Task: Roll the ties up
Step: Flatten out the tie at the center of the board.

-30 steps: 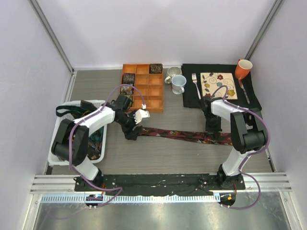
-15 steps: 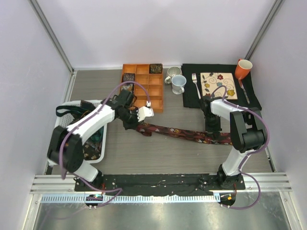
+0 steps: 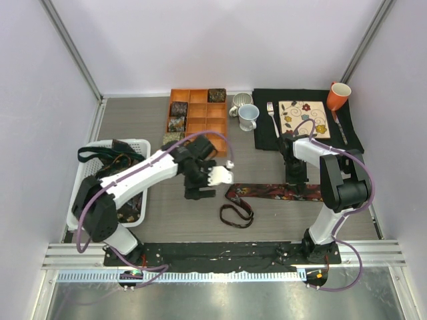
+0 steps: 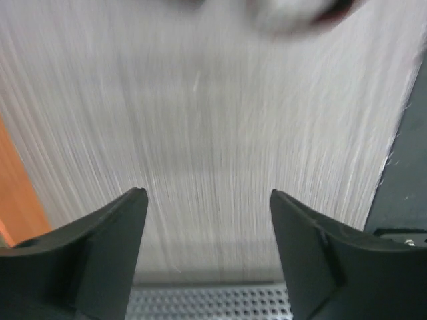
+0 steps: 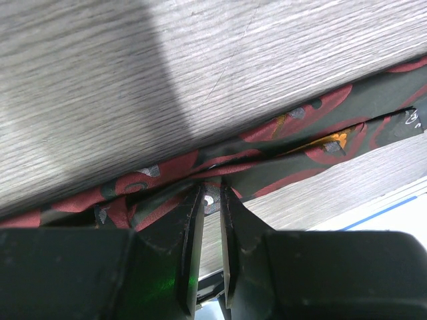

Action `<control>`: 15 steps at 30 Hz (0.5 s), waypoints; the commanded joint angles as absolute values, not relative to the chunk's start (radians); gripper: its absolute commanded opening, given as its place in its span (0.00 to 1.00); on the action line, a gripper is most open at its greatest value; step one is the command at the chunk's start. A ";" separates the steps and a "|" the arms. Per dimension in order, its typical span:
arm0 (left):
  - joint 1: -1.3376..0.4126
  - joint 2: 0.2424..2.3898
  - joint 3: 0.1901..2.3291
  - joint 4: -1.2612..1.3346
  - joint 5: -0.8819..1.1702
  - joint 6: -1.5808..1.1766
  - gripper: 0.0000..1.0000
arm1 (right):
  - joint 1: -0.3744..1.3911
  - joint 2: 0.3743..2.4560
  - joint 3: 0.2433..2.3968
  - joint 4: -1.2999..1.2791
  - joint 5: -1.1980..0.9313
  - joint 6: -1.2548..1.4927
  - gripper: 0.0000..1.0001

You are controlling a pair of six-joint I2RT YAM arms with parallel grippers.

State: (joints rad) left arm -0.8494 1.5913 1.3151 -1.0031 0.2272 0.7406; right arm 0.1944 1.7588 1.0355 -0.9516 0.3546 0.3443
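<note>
A maroon patterned tie [image 3: 273,192] lies across the table's middle, and its narrow end forms a loose loop [image 3: 236,215] near the front. My right gripper [image 3: 296,183] stands on it. In the right wrist view the gripper [image 5: 208,192] is shut on a fold of the tie [image 5: 287,143]. My left gripper [image 3: 199,192] hovers just left of the tie's left end. In the left wrist view it [image 4: 207,195] is open and empty over blurred bare table. Several rolled ties [image 3: 177,116] sit in the orange tray [image 3: 207,127].
A white basket [image 3: 90,193] with more ties stands at the left. Two mugs [image 3: 245,113] stand beside the tray. A black placemat [image 3: 265,133] at the back right holds a fork, a floral plate [image 3: 303,118] and an orange cup [image 3: 338,95].
My left gripper carried the tie's left end to the right and let it go. That end now lies bunched with a loop near the middle. The right arm has not moved.
</note>
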 commanded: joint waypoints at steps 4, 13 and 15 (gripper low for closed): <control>-0.608 1.381 1.059 -0.850 0.359 0.770 0.80 | 0.189 1.779 1.040 -0.854 0.373 0.351 0.23; -0.768 1.265 0.890 -0.721 0.552 0.957 0.79 | 0.190 1.778 1.035 -0.853 0.367 0.353 0.23; -0.857 1.317 0.910 -0.721 0.548 0.962 0.75 | 0.189 1.775 1.035 -0.853 0.367 0.351 0.23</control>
